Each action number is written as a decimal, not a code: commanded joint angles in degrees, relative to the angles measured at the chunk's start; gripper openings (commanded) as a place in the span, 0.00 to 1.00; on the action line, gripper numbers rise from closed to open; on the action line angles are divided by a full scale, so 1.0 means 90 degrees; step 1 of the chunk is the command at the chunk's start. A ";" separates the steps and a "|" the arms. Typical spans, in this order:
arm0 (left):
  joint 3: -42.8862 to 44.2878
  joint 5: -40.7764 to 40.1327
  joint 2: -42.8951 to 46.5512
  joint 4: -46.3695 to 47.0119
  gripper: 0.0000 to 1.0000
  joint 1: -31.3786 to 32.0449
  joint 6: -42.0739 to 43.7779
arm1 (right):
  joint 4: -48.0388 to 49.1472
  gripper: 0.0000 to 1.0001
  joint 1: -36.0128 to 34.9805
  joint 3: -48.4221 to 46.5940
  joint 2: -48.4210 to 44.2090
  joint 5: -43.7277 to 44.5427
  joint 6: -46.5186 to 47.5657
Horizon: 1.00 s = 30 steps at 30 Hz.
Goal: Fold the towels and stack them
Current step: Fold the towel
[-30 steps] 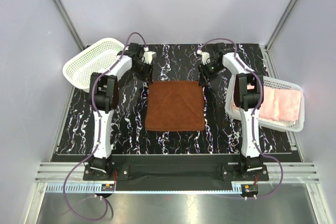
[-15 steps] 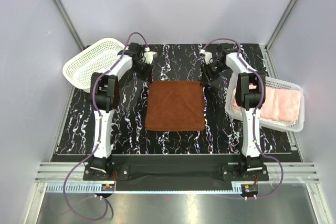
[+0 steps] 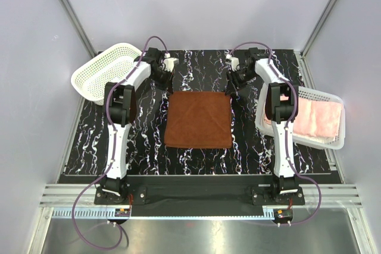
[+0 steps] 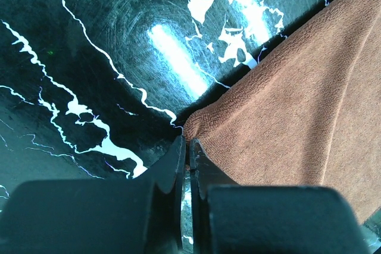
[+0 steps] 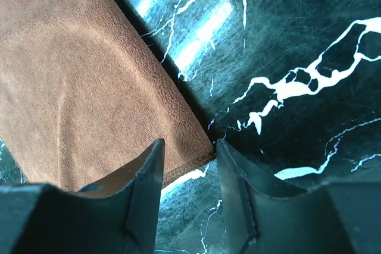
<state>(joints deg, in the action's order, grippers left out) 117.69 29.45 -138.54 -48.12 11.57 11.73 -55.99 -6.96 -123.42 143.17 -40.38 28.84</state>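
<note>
Since a second ago the left end effector (image 4: pixel 186 142) has closed, pinching the far-left corner of the rust-brown towel (image 3: pixel 198 119), which lies flat on the counter (image 3: pixel 149 141). Jaws of the right end effector (image 5: pixel 189 144) stand part open astride the far-right corner. Recommendation: close these firmly before raising both corners together.

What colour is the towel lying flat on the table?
The towel is rust-brown, clearest in the top view.

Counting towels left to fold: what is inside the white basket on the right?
A pale pink towel lies in the basket. The right arm covers its left part, and anything beneath the pink cloth is hidden.
</note>
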 commanded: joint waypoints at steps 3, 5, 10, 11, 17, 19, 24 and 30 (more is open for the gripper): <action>0.0322 0.0194 -0.0066 0.0005 0.00 -0.0036 0.0025 | -0.0244 0.43 0.0002 -0.0223 0.0127 -0.0103 0.0252; 0.0341 0.0185 -0.0056 0.0014 0.00 -0.0036 -0.0004 | -0.0293 0.43 0.0012 -0.0174 0.0117 -0.0045 0.0272; 0.0351 0.0272 -0.0066 0.0073 0.00 -0.0036 -0.0092 | -0.0235 0.23 0.0002 -0.0115 0.0069 -0.0083 0.0340; 0.0342 0.0253 -0.0046 0.0092 0.00 -0.0036 -0.0111 | -0.0176 0.13 0.0002 -0.0086 0.0049 -0.0084 0.0331; 0.0371 -0.0107 0.0519 0.0190 0.00 -0.0104 -0.0365 | 0.0302 0.00 0.0022 -0.0027 -0.0895 0.0306 -0.0049; 0.0351 -0.0293 0.1095 0.0365 0.00 -0.0153 -0.0443 | 0.0419 0.00 0.0041 -0.0105 -0.1209 0.0501 -0.0138; 0.0264 -0.0801 0.2354 0.0755 0.00 -0.0173 -0.0453 | 0.0712 0.00 0.0031 -0.0398 -0.2293 0.0814 -0.0537; -0.0293 -0.1144 0.3820 0.1206 0.00 -0.0173 -0.0434 | 0.1133 0.00 0.0022 -0.0272 -0.3534 0.0903 -0.0802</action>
<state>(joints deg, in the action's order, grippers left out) 116.60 23.07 -110.78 -41.45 10.70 7.49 -49.19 -6.87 -123.98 119.11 -34.24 23.68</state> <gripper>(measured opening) 0.034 0.018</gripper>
